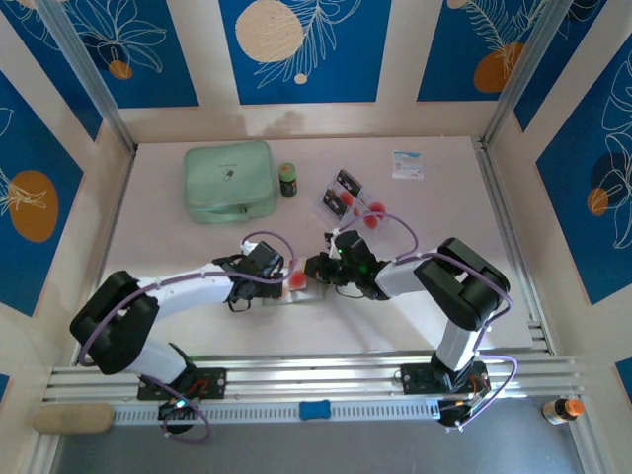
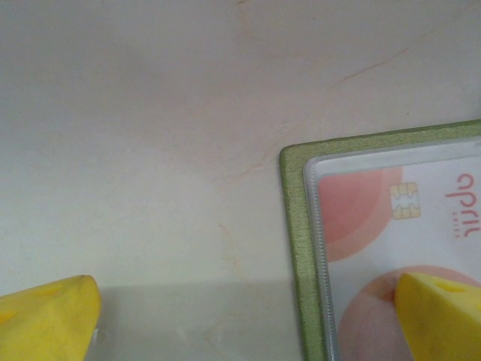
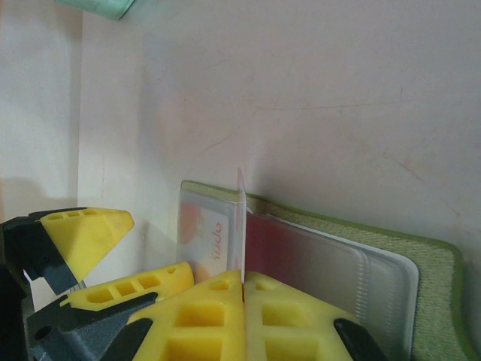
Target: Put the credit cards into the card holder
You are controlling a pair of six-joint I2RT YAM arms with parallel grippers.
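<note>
- Near the middle of the table (image 1: pixel 197 237), the card holder (image 2: pixel 295 248) lies open and flat between the 2 grippers, with its clear sleeves facing up.
- On the right wrist view, the right gripper (image 3: pixel 244 280) has its yellow fingers pressed together on 1 credit card (image 3: pixel 241 218).
- That card stands upright, edge-on to the camera. Its lower part is hidden between the pads, directly over the holder's sleeves.
- Whether its bottom edge has entered a sleeve cannot be told.
- A second card (image 2: pixel 421 218), white with pale red circles, a chip and red lettering, sits inside a sleeve at the holder's corner.
- The left gripper (image 2: pixel 246 301) has its jaws wide apart. 1 finger (image 2: pixel 440 316) is over that sleeved card, and the other is over bare table beside the holder's olive edge.
- Whether the finger presses on the sleeve cannot be told.
- Toward the far side, well apart from the holder, more credit cards (image 1: pixel 351 197) lie in a loose cluster.
- A mint-green zip case (image 1: pixel 229 181) sits at the far left, with a small dark bottle (image 1: pixel 287 179) just beside it.
- A white packet (image 1: pixel 407 164) lies near the far right.
</note>
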